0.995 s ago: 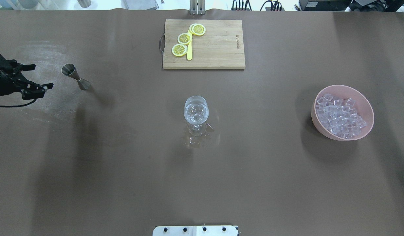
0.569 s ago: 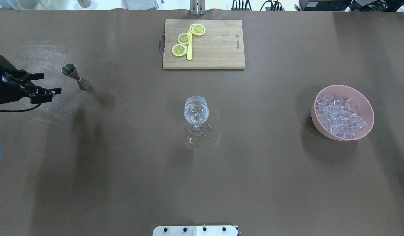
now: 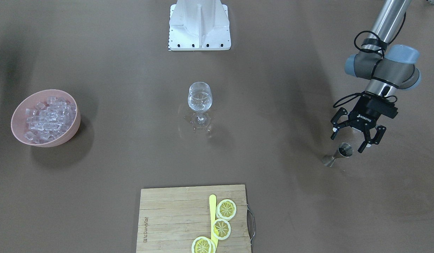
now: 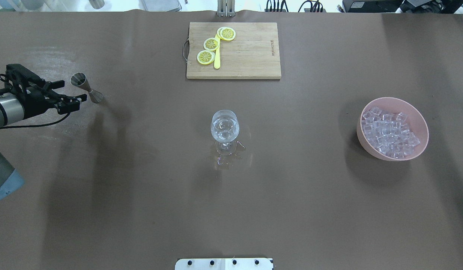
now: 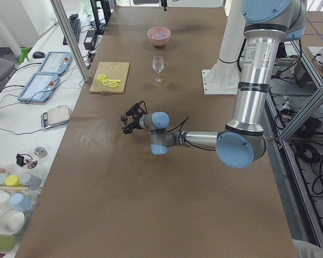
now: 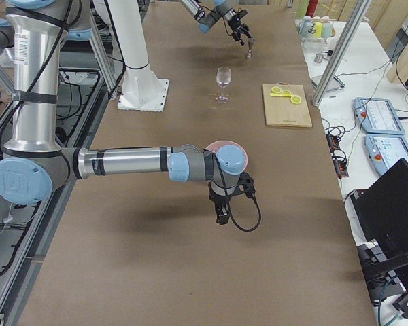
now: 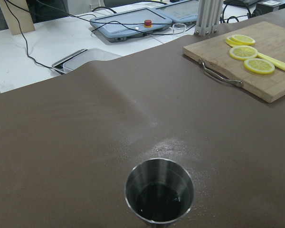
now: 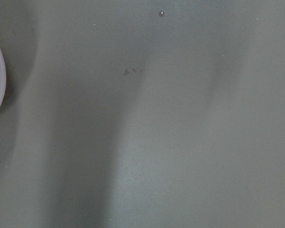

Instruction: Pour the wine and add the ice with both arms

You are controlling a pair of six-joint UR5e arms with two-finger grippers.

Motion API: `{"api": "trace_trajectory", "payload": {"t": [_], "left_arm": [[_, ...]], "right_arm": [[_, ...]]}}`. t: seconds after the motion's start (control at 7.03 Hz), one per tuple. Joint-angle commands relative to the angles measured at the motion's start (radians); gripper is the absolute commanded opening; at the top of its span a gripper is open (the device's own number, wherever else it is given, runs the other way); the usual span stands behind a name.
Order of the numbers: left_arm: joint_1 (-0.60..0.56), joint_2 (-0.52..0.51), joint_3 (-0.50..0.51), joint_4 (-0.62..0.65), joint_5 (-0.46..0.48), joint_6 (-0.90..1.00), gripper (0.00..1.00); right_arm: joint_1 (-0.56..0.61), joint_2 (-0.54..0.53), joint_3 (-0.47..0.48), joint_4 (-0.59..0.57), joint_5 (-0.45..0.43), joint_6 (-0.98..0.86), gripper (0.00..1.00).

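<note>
A steel jigger (image 4: 87, 88) stands tilted in view at the table's left; it also shows in the front view (image 3: 338, 155) and fills the bottom of the left wrist view (image 7: 159, 191). My left gripper (image 4: 74, 91) is open, its fingertips level with the jigger's cup and just short of it (image 3: 348, 143). A stemmed glass (image 4: 224, 127) with clear contents stands mid-table. The ice (image 4: 389, 133) fills a pink bowl (image 4: 423, 129) at the right. My right gripper (image 6: 222, 212) hangs beside that bowl, seen only in the exterior right view; it is open.
A wooden cutting board (image 4: 250, 52) with lemon slices (image 4: 212, 44) and a yellow knife lies at the far edge. Small wet drops lie around the glass's foot (image 4: 226, 159). The white stand's base (image 3: 199, 26) sits at the robot's side.
My left gripper has moved right towards the jigger, from well clear of it to right at it, staying open. The glass, bowl and board have not moved.
</note>
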Motion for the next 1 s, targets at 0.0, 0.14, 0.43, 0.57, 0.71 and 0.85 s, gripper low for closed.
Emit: {"api": "trace_trajectory", "payload": {"t": [0.0,0.14,0.43,0.57,0.71,0.85], "left_arm": [[0.040,-0.007,0.017,0.001,0.071,-0.003,0.98],[0.040,-0.022,0.016,0.005,0.095,-0.004,0.98],[0.049,-0.047,0.026,0.013,0.126,-0.001,0.98],[0.066,-0.065,0.087,0.003,0.128,0.003,0.98],[0.069,-0.085,0.099,0.002,0.129,-0.001,0.98],[0.076,-0.088,0.100,0.007,0.129,-0.001,0.98]], "right_arm": [[0.000,0.011,0.004,0.000,0.000,-0.001,1.00],[0.000,0.017,0.004,0.000,0.000,-0.001,1.00],[0.000,0.025,0.004,0.000,0.002,0.003,1.00],[0.000,0.030,0.001,-0.001,0.000,0.003,1.00],[0.000,0.031,-0.005,-0.001,0.002,0.005,1.00],[0.000,0.031,-0.001,-0.001,0.002,0.006,1.00]]}}
